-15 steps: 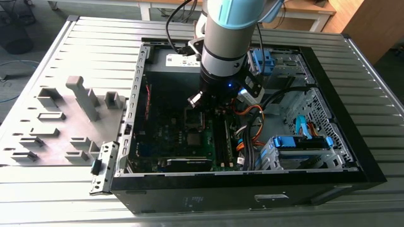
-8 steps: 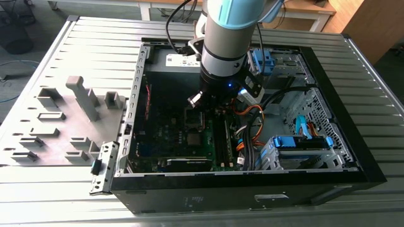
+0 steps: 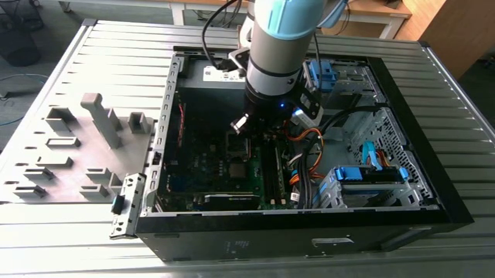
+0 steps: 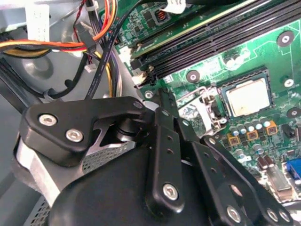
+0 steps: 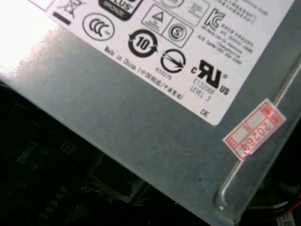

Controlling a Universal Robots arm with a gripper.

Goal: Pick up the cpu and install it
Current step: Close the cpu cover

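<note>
An open computer case (image 3: 433,174) lies on its side on a ribbed metal tabletop (image 3: 116,52), and the arm (image 3: 282,46) reaches straight down into it over the dark motherboard (image 3: 224,174). On the exterior view's left of the case sits a grey fixture plate (image 3: 69,150) carrying several upright blocks; at the exterior view's right end of the case a blue drive bracket (image 3: 371,174) and a tangle of orange and black leads (image 3: 305,156) show. In the second wrist view the claw (image 4: 164,108) fills the foreground with its black linked bars, hanging close above the green board (image 4: 263,56) – whether it is apart or together I cannot tell, and nothing can be seen clamped in it. The cpu (image 4: 247,96), a small square with a pale metal top, lies flat inside its dark square socket (image 4: 269,89) on the board, apart from the claw and a little way beyond its tip. A silver metal bracket (image 4: 207,107) sits between the claw and the socket. Long black memory slots (image 4: 225,40) run near the socket, and a bundle of orange, yellow and black cables (image 4: 70,44) crosses beside them. The first wrist view looks at a grey metal box (image 5: 141,132) with a white label (image 5: 188,52) and a red-and-white sticker (image 5: 254,128) – dark board parts lie below its edge.
</note>
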